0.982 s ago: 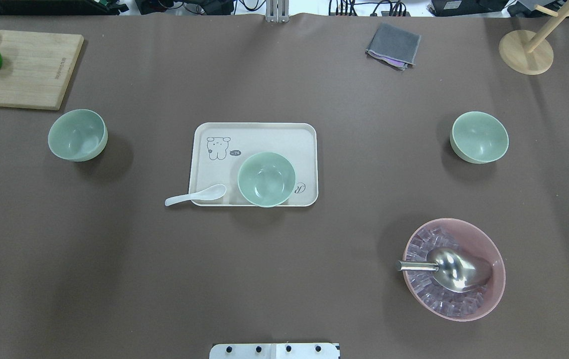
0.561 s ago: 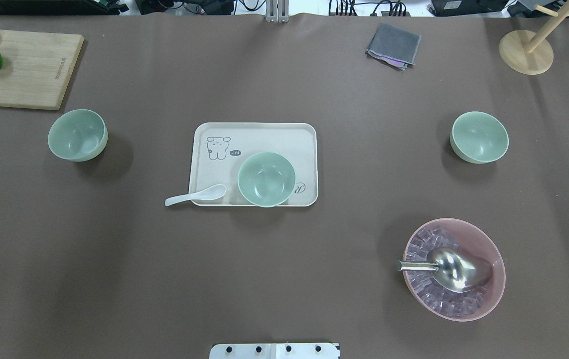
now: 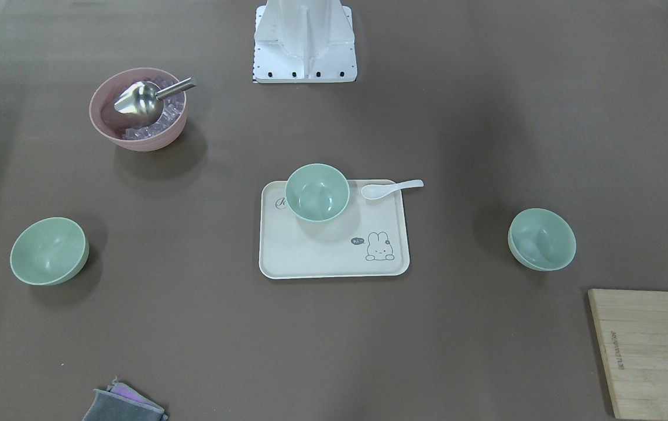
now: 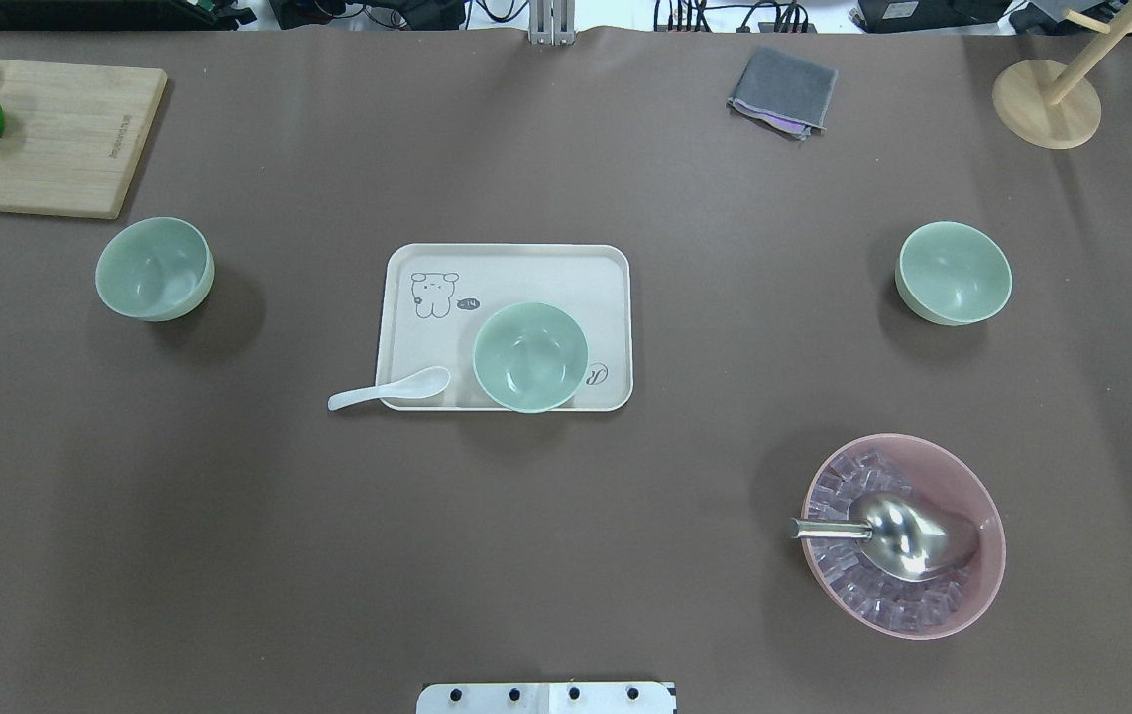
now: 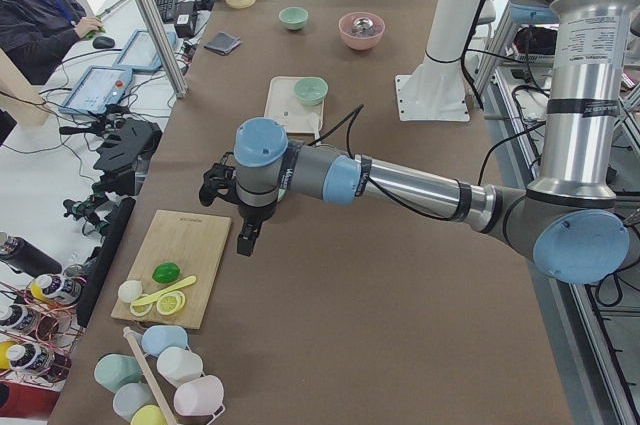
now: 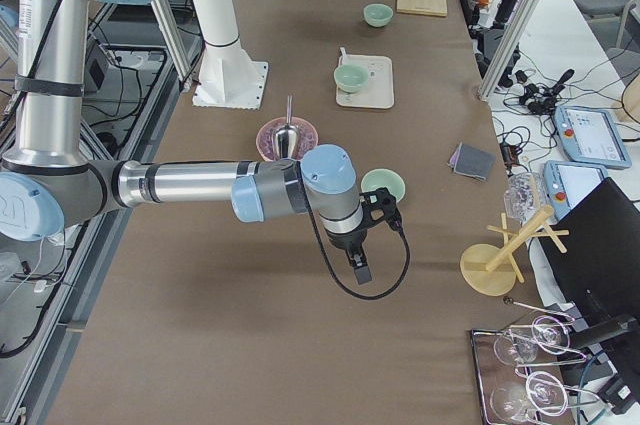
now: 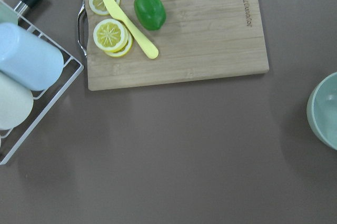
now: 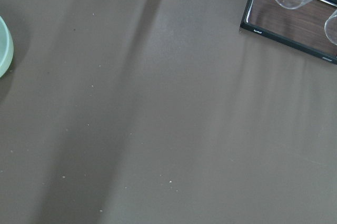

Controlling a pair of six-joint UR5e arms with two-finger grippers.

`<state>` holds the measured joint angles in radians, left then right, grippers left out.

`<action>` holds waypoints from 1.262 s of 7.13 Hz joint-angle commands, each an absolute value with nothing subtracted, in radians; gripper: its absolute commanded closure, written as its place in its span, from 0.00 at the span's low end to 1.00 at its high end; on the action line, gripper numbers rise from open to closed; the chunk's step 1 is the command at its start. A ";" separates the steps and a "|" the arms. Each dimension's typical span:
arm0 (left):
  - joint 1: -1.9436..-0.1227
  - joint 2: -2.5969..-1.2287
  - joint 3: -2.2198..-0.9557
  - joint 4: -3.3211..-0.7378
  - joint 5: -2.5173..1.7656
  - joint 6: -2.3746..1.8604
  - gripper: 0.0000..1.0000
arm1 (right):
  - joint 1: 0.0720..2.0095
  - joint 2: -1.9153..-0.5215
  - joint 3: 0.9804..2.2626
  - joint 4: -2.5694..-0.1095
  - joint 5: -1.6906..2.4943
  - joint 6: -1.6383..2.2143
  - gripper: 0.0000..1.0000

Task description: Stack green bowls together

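Note:
Three pale green bowls stand apart and upright. One bowl [image 4: 155, 269] is at the left near the cutting board, one [image 4: 530, 356] sits on the beige tray [image 4: 507, 268], and one [image 4: 954, 273] is at the right. My left gripper [image 5: 245, 242] shows only in the exterior left view, hanging over the table beside the cutting board; I cannot tell if it is open. My right gripper [image 6: 361, 273] shows only in the exterior right view, just past the right bowl [image 6: 383, 185]; I cannot tell its state. Each wrist view shows a bowl's rim [image 7: 324, 110] [image 8: 4, 45].
A white spoon [image 4: 390, 388] lies across the tray's front-left corner. A pink bowl [image 4: 903, 535] with ice and a metal scoop stands front right. A cutting board [image 4: 51, 139] with fruit, a grey cloth [image 4: 784, 91] and a wooden stand [image 4: 1047, 104] line the far edge.

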<state>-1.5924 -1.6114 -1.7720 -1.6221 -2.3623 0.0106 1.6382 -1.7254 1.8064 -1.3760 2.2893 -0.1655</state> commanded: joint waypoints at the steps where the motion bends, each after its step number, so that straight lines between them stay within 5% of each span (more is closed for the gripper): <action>1: -1.592 -1.629 -1.766 -1.672 -2.368 0.020 0.02 | 1.640 -1.742 1.805 -1.335 2.364 -0.081 0.00; 9: -1.392 -1.720 -1.686 -1.818 -2.359 -0.031 0.02 | 1.562 -1.682 1.833 -1.249 2.376 -0.022 0.00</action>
